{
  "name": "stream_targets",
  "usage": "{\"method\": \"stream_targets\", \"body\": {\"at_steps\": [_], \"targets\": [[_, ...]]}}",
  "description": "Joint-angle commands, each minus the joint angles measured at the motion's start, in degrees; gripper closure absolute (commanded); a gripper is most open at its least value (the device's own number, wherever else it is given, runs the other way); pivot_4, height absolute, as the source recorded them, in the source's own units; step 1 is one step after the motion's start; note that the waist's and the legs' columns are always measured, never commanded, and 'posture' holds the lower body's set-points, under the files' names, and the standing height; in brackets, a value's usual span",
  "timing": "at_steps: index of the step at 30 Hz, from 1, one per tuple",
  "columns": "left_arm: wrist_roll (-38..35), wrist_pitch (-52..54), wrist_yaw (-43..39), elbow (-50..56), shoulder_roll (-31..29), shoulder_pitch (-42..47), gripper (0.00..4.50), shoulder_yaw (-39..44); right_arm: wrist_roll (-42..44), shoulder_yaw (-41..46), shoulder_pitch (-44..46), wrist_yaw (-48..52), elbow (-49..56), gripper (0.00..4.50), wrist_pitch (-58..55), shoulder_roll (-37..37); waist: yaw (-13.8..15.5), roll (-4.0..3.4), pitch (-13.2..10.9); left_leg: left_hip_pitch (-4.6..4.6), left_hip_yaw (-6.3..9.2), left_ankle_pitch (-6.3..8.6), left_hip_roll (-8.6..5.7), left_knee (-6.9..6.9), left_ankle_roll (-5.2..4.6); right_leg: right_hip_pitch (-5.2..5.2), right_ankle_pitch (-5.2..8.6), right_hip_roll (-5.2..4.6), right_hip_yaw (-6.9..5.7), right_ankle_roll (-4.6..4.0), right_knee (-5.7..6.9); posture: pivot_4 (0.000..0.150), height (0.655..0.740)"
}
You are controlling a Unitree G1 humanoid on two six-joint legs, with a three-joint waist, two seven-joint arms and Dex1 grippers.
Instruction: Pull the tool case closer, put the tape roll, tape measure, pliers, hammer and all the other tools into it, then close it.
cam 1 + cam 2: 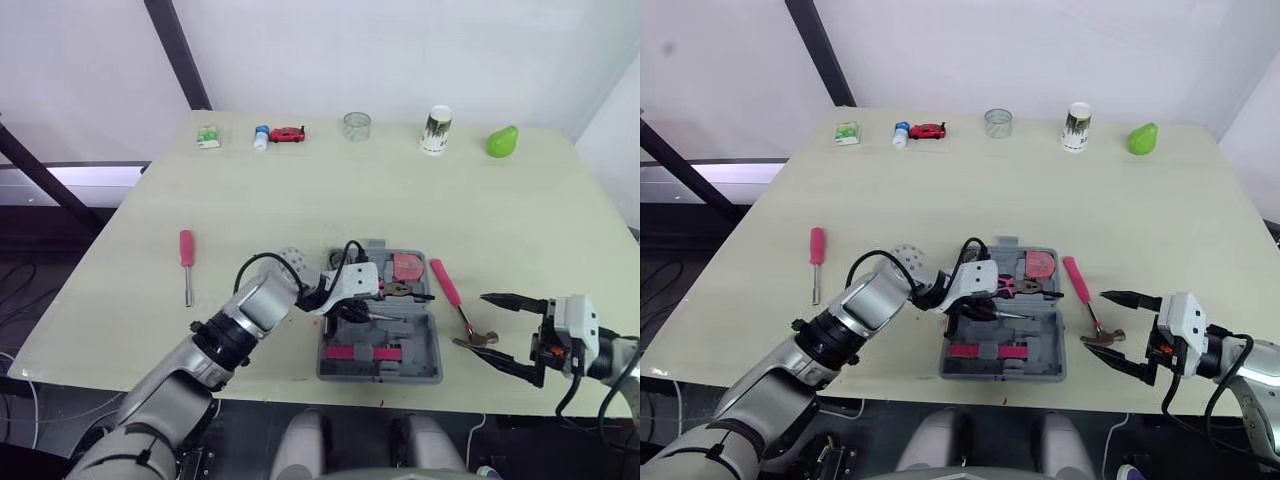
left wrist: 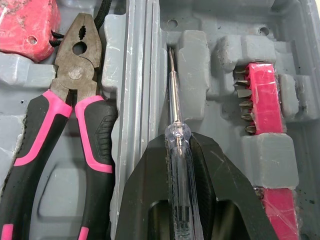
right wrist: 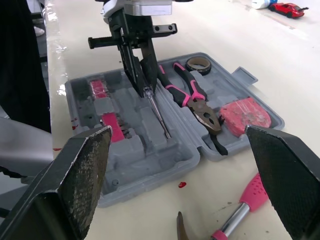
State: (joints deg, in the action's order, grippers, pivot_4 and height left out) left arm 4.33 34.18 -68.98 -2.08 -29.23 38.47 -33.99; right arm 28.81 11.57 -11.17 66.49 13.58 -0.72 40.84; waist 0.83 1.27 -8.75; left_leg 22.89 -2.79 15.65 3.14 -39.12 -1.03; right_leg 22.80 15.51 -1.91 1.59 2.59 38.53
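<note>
1. Step in hand: I judge this to be the loading stage. The open grey plastic tool case (image 1: 428, 350) lies on the pale bench (image 1: 300, 200) near its front edge, so the pull looks done.
2. Left end effector (image 2: 178, 142): the fingers are closed to a narrow gap on the clear handle of a slim screwdriver with a transparent handle (image 3: 157, 112). Its shaft runs along a narrow moulded groove beside the case's central ridge. I cannot tell whether the tip touches the plastic.
3. Already in the case: the pink-and-black-handled pliers (image 2: 74, 80), the red tape measure (image 1: 407, 266), the dark tape roll (image 3: 200, 70) and a pink strip of driver bits (image 2: 260, 95).
4. Right end effector (image 1: 485, 323): the fingers are spread wide and hold nothing. It hovers at the head end of the pink-handled hammer (image 1: 452, 295), which lies on the bench just beside the case's right wall.
5. Outstanding: a pink-handled screwdriver (image 1: 186, 262) lies on the bench well to the left of the case.
6. Next move, as I judge it: I lower the clear screwdriver flat into its groove and release it. The shaft must stay parallel to the groove. The hammer, the pink screwdriver and the lid follow.
</note>
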Motion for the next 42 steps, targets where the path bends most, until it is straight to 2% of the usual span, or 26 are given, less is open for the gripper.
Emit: {"method": "stream_targets", "body": {"at_steps": [1, 10, 12, 13, 29, 36, 42], "targets": [[0.63, -1.16, -0.2, -0.53, 0.62, 0.77, 4.41, -0.97, 0.31, 0.33, 0.28, -0.29, 1.85, 0.0, 0.33, 0.15, 0.02, 0.0, 0.0, 0.0, 0.0, 0.0, 0.0, 0.0, 0.0, 0.0, 0.0, 0.0, 0.0, 0.0, 0.0, 0.15, 0.74], [0.01, -1.37, -2.05, -1.81, 0.66, 1.2, 4.41, -0.93, 0.05, 0.42, -0.18, -0.15, 1.61, 0.0, 1.05, -0.08, 0.03, 0.0, 0.0, 0.0, -0.01, 0.0, -0.01, -0.02, 0.0, -0.01, 0.0, -0.01, 0.0, 0.0, 0.0, 0.15, 0.74], [0.2, -1.24, -1.81, -1.65, 0.68, 1.22, 3.39, -0.7, 0.0, 0.42, -0.16, -0.25, 1.56, 0.0, 1.45, -0.35, 0.0, 0.0, 0.0, 0.0, 0.0, 0.0, -0.01, -0.03, 0.0, -0.01, 0.0, 0.0, -0.01, 0.0, 0.0, 0.15, 0.74], [0.55, -1.57, -1.29, -1.67, 0.69, 1.19, 3.17, -0.63, 0.02, 0.43, -0.15, -0.31, 1.56, 0.0, 1.51, -0.45, -0.02, 0.0, 0.0, 0.0, 0.0, 0.0, -0.01, -0.02, 0.0, -0.01, 0.0, 0.0, -0.01, 0.0, 0.0, 0.15, 0.74], [2.31, -5.21, -1.03, -0.4, -0.69, 2.56, 3.17, 0.16, -0.12, -0.35, 0.63, -0.68, 1.23, 0.0, 1.68, -0.73, -0.02, 0.0, 0.0, 0.0, 0.0, 0.0, -0.01, -0.03, 0.0, -0.01, 0.0, 0.0, -0.01, 0.0, 0.03, 0.15, 0.74], [-3.38, -0.81, -3.6, 1.91, -0.77, 3.26, 3.17, 4.06, -0.06, -0.71, 0.85, -1.02, 1.52, 0.0, 1.36, -0.87, -0.04, -0.01, 0.0, 0.0, 0.0, 0.0, -0.01, -0.03, 0.0, -0.01, 0.0, 0.0, 0.0, 0.0, 0.02, 0.15, 0.74], [-5.76, -5.67, -1.51, -1.83, -1.02, 2.35, 3.17, 8.82, 0.17, -0.6, 0.63, -1.18, 1.76, 0.0, 1.34, -0.7, -0.11, -0.01, 0.0, -0.01, 0.01, 0.0, 0.0, -0.03, 0.0, -0.01, 0.0, 0.01, -0.01, 0.0, 0.03, 0.15, 0.74]]}}
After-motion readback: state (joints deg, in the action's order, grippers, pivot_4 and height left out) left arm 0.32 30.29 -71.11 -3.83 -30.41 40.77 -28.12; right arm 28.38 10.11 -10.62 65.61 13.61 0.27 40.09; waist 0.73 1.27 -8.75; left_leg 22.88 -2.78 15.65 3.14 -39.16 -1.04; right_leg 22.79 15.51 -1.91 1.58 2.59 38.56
